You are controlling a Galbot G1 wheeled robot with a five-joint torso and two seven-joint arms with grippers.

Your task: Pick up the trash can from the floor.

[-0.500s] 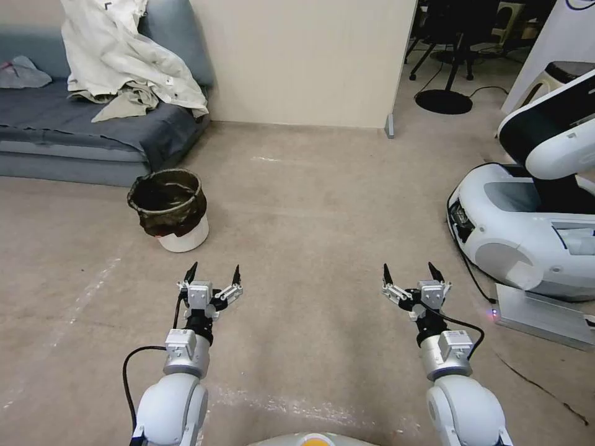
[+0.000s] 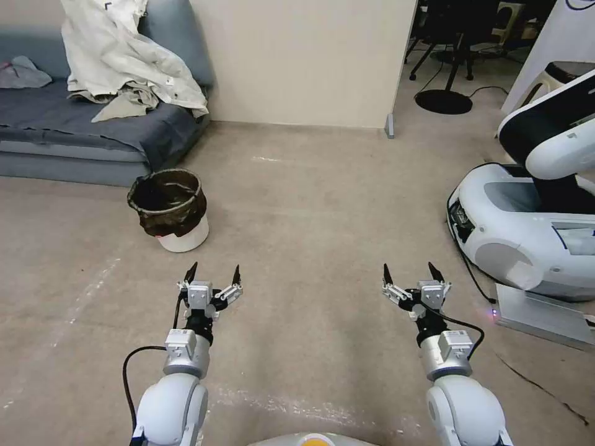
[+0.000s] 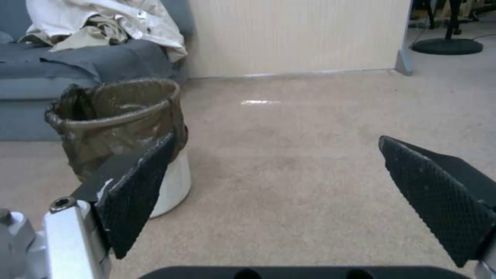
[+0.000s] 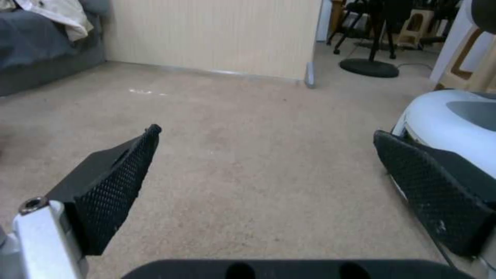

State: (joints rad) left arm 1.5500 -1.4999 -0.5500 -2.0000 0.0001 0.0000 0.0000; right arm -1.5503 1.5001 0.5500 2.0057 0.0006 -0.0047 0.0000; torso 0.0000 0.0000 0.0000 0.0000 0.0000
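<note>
Trash can (image 2: 173,214): small round white bucket, crinkled dark brown bag folded over rim, upright, open top, nothing visible inside. Stands on floor (image 2: 310,204), beige-brown short carpet with pale scuff streaks, at the robot's front left, untouched.

The left gripper (image 3: 279,186) is being held low over the floor (image 3: 300,155) with its two black ridged fingers (image 3: 137,186) spread wide apart, nothing between them. The trash can (image 3: 124,131) is being seen standing upright on the floor just beyond one finger, beside a grey sofa (image 3: 62,77) with pale cloth (image 3: 103,19) heaped on it.
</note>
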